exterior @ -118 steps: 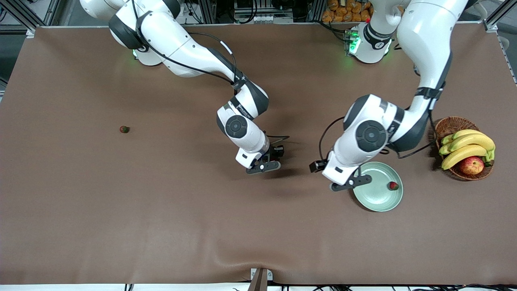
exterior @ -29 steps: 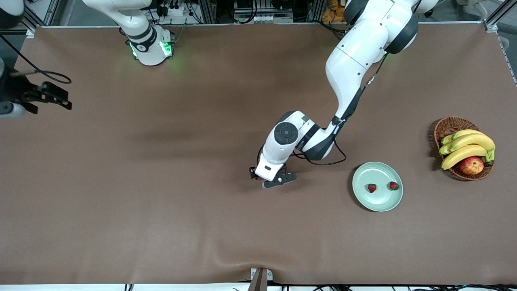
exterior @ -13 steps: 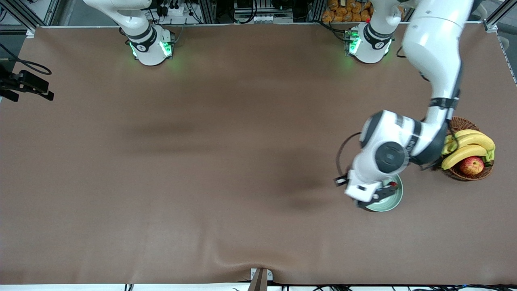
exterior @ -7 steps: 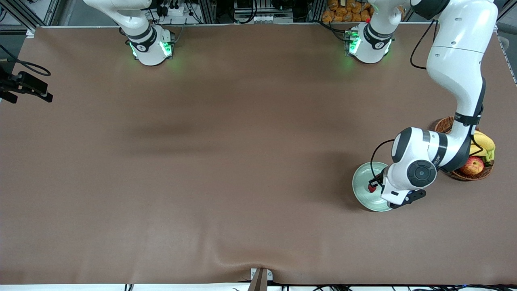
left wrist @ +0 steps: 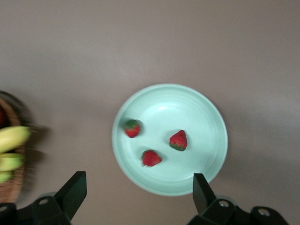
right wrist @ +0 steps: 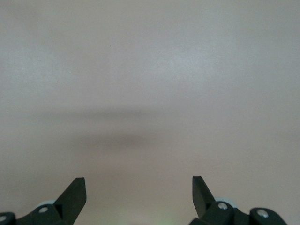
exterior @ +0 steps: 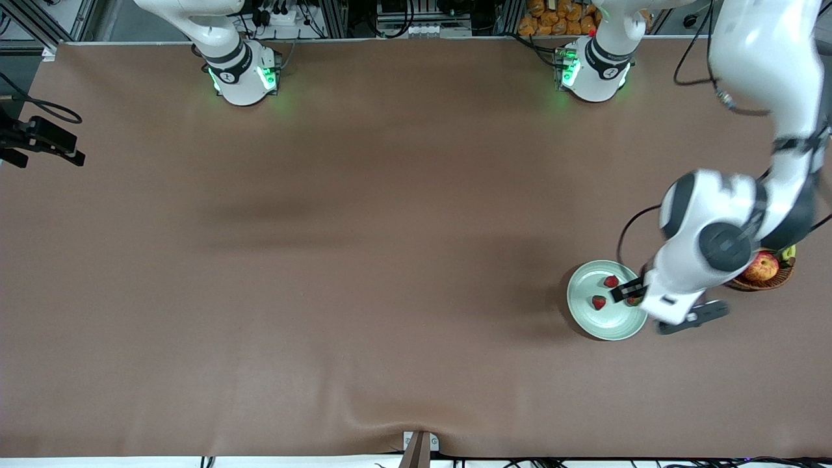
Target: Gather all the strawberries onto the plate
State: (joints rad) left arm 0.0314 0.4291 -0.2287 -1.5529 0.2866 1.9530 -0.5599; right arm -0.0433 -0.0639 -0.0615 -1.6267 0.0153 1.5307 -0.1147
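Nearest the front camera, toward the left arm's end of the brown cloth-covered table [exterior: 364, 273]: a round, glossy, pale mint-green plate [exterior: 585, 315] with a shallow rim, also seen whole from the left wrist camera [left wrist: 211, 119]. Three small red strawberries with dark green leafy caps inside it, all lying on their sides, apart from one another and none touching the rim.

First strawberry [exterior: 598, 302] [left wrist: 178, 140] nearest the front camera, near the plate's middle; long axis roughly up the wrist picture, tip one way, cap the other. Second strawberry [exterior: 611, 281] [left wrist: 151, 158] a little farther from the camera; cap direction hard to tell. Third strawberry [exterior: 632, 301] [left wrist: 132, 128] toward the basket side of the plate, half hidden under the arm in the front view; green cap showing at one end in the wrist view.

Left gripper [exterior: 690, 316] [left wrist: 138, 197] up in the air over the plate's edge on the basket side, fingers spread wide and holding nothing.

Just beside the plate, farther toward the table's end: a brown wicker basket [exterior: 777, 278] mostly hidden by the left arm, with a red-yellow apple [exterior: 762, 266] showing and yellow bananas [left wrist: 11, 138] in the wrist view.

Right gripper [exterior: 39, 140] [right wrist: 139, 197] waiting at the right arm's end, over the table's edge, fingers wide apart and empty, only bare cloth beneath.
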